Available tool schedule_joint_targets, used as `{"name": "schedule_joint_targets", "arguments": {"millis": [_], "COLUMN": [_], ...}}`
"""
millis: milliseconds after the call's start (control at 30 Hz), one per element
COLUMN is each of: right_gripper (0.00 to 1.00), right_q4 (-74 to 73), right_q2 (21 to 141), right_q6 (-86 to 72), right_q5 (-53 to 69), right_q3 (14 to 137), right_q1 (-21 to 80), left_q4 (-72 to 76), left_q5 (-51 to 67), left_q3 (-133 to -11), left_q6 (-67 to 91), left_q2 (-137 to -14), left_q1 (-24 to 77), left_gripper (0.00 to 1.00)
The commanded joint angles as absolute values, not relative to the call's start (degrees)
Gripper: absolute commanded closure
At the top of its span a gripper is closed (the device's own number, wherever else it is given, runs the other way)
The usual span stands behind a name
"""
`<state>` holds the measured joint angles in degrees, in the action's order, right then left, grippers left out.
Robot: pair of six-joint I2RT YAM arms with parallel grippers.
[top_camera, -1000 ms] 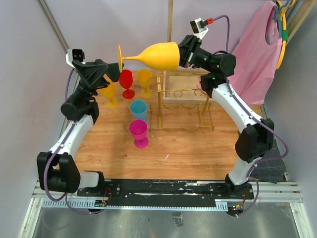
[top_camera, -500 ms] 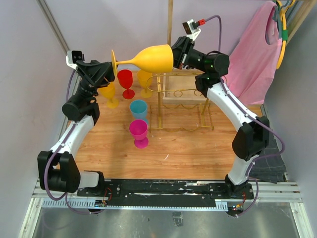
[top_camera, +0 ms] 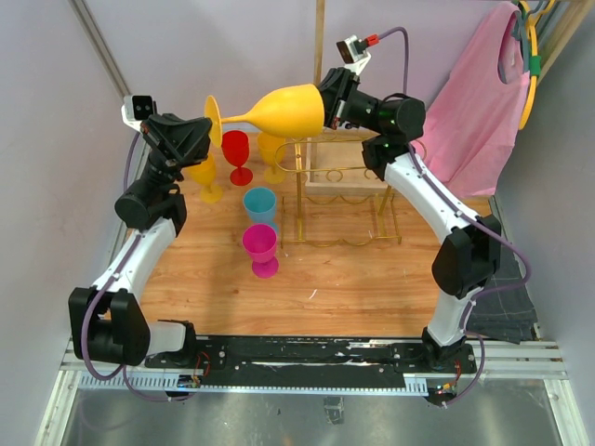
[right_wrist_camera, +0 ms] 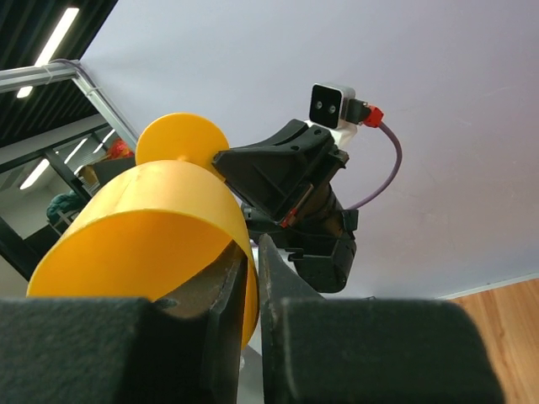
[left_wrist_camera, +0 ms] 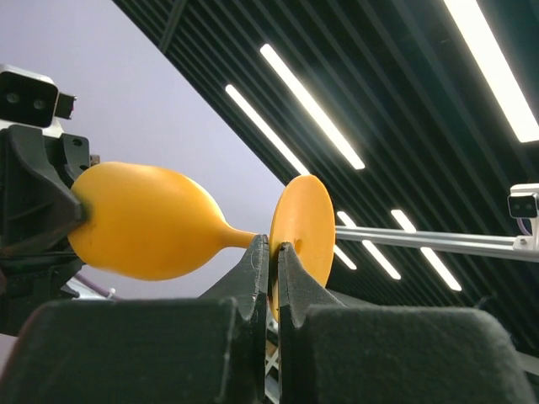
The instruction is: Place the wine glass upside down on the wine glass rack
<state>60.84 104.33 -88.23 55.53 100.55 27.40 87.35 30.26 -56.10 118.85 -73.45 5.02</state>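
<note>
Yellow foot-disc edge sat clamped in the left gripper [left_wrist_camera: 274,252]; the right gripper [right_wrist_camera: 251,252] pinched the bowl's rim wall, seemingly firmly, though its pads were mostly hidden. Between them the wine glass [top_camera: 279,110] hung in the air, long axis level, foot leftward, bowl rightward. Below it, nearer the right arm, stood the gold wine glass rack [top_camera: 339,172].
</note>
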Motion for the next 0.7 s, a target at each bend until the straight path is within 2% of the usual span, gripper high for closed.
{"name": "schedule_joint_targets", "arguments": {"millis": [0, 100, 200, 333, 367, 533, 667], "right_gripper": [0.86, 0.77, 0.76, 0.57, 0.55, 0.48, 0.47], "right_q4": [62.67, 61.84, 60.47, 58.64, 58.08, 56.41, 52.4], "right_q2": [103.6, 102.75, 101.87, 100.58, 100.09, 97.83, 95.18], "right_q6": [-87.04, -86.32, -84.95, -83.22, -82.68, -81.0, -77.32], "right_q5": [55.6, 56.18, 56.42, 56.83, 56.8, 57.14, 58.01], "right_q3": [102.17, 101.69, 101.22, 100.09, 99.58, 96.95, 95.48], "right_q1": [28.47, 28.39, 28.39, 27.92, 27.73, 26.58, 25.52], "left_q4": [102.01, 101.99, 102.1, 102.33, 102.44, 102.63, 102.59], "left_q5": [28.7, 28.87, 28.42, 27.63, 27.54, 26.81, 25.96], "left_q3": [-58.72, -61.43, -62.84, -63.33, -63.55, -65.73, -67.36], "left_q6": [135.01, 134.59, 134.56, 134.68, 134.73, 134.74, 134.58], "left_q2": [-72.14, -72.03, -72.06, -72.12, -72.15, -72.38, -72.85], "left_q1": [4.57, 4.57, 4.57, 4.57, 4.57, 4.57, 4.48], "left_gripper": [1.0, 1.0, 1.0, 1.0, 1.0, 1.0, 1.0]}}
